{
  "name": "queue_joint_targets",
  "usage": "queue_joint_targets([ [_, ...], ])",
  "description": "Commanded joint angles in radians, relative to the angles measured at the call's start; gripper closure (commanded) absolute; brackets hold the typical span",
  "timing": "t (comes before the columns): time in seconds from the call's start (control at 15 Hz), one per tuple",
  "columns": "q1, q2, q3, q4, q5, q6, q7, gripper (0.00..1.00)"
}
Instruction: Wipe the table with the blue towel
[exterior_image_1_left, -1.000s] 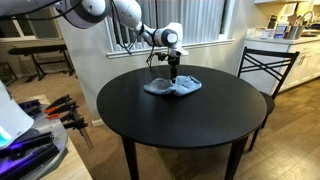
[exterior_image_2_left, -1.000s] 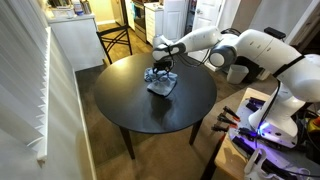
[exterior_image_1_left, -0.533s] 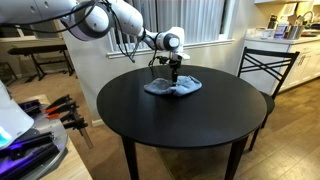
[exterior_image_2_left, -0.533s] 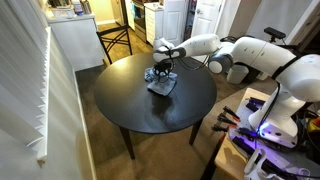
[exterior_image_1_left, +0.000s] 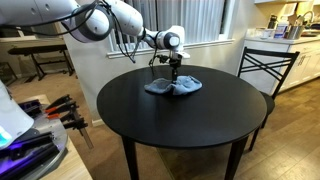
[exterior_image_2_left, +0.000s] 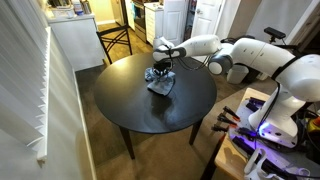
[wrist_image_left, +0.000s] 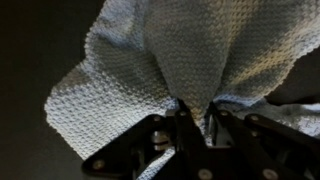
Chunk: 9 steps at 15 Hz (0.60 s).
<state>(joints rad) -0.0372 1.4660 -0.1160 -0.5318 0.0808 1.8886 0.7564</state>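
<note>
The blue towel (exterior_image_1_left: 174, 87) lies crumpled on the far part of the round black table (exterior_image_1_left: 180, 125), also seen in the second exterior view as the towel (exterior_image_2_left: 162, 84) on the table (exterior_image_2_left: 150, 110). My gripper (exterior_image_1_left: 174, 80) points straight down into the towel's middle. In the wrist view the towel (wrist_image_left: 170, 60) fills much of the frame, and the gripper (wrist_image_left: 197, 112) has its two fingers pinched together on a raised fold of the cloth. The fingertips are buried in the fabric.
A black metal chair (exterior_image_1_left: 262, 70) stands by the table's far side, and the same chair (exterior_image_2_left: 117, 40) shows in both exterior views. White cabinets (exterior_image_2_left: 75, 40) and window blinds (exterior_image_2_left: 40, 90) line the room. My own base (exterior_image_2_left: 280, 110) and tools (exterior_image_1_left: 65, 110) sit beside the table.
The gripper's fingers have come together from wide open onto a fold of the towel. The arm has barely moved and the towel lies in the same spot.
</note>
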Motion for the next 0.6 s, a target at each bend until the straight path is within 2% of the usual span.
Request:
queue_joint_targets([
  [0.0, -0.012, 0.000, 0.020, 0.019, -0.010, -0.017, 0.018, 0.96],
  [0.33, -0.018, 0.000, 0.024, 0.040, -0.007, -0.013, 0.016, 0.95],
  [0.4, -0.009, 0.000, 0.018, 0.031, -0.019, -0.004, 0.004, 0.84],
  [0.53, -0.010, 0.000, 0.019, 0.034, -0.018, -0.004, 0.004, 0.84],
])
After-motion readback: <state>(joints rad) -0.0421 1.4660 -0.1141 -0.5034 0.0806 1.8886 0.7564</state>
